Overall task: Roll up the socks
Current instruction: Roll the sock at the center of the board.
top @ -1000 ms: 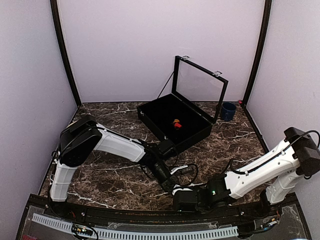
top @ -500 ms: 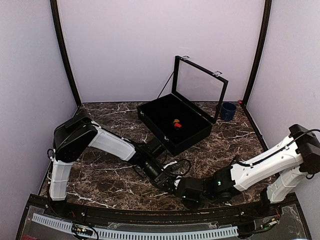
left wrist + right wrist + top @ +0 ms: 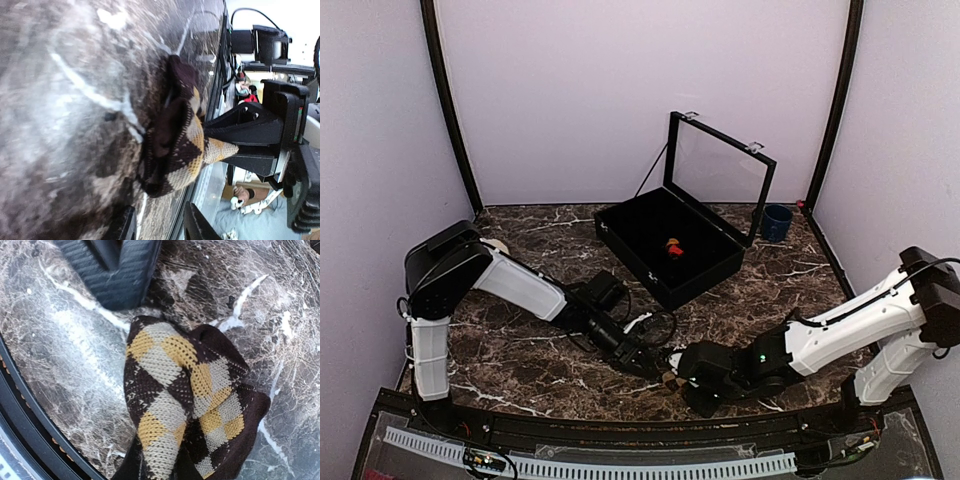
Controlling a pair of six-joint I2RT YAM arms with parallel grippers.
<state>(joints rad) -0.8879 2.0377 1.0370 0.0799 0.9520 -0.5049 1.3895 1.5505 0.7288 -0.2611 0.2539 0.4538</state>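
The tan-diamond sock is a loose bundle on the marble table near the front edge, small in the top view. My right gripper is shut on one end of it; the black fingers pinch the sock's tan tip. My left gripper is open just short of the bundle with nothing between its fingers. One of its ribbed fingers lies beside the sock. The red-and-orange sock is a small roll inside the black case.
An open black case with an upright glass lid stands at the back centre. A blue cup is at the back right. The table's black front rail runs right below both grippers.
My left gripper has opened, let go of the tan-diamond sock and drawn back to the left. The right gripper has kept its hold on the sock and shifted slightly left.
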